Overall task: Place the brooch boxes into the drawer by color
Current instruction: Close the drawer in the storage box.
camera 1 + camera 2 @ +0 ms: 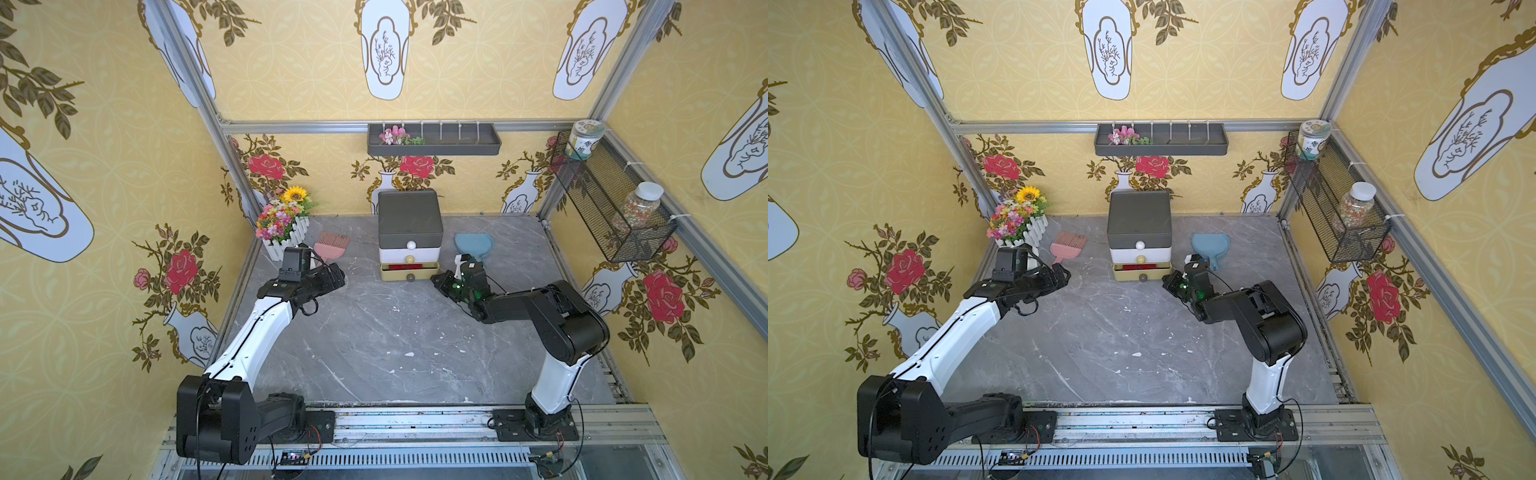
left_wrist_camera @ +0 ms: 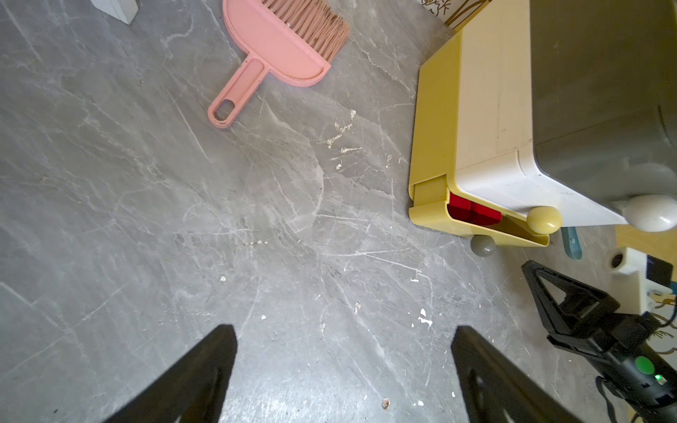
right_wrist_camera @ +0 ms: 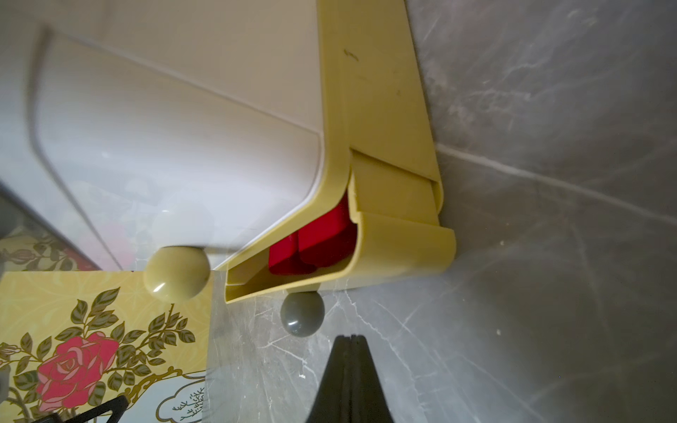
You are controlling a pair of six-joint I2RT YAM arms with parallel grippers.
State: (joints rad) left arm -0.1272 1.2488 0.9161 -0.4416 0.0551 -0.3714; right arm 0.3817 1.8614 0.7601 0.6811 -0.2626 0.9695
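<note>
Grey marbled surface (image 1: 395,332), enclosed by yellow papered walls, inspected. We find the drawer (image 1: 409,224) at 12 o'clock near the back wall. Its olive-yellow bottom tier (image 1: 409,272) is drawn partly out with red brooch boxes (image 3: 311,245) inside. The two upper tiers are shut, and we see no boxes loose on the surface. The right jaws are pressed together and empty, their tip by the right end of the open tier's front, well to the right of the grey knob (image 3: 302,314). The left jaws stand wide apart and empty above bare surface at 9 o'clock. We judge the step in hand to be pushing that tier home. The push should meet the knob or front lip squarely, stay low under the yellowish knob (image 3: 176,273), and go slowly so the drawer unit does not skid. A pink brush (image 1: 330,245) lies at 11 o'clock, and a blue dustpan (image 1: 473,245) at 1 o'clock sits just beside the right wrist. Room to withdraw lies open toward 6 o'clock.
</note>
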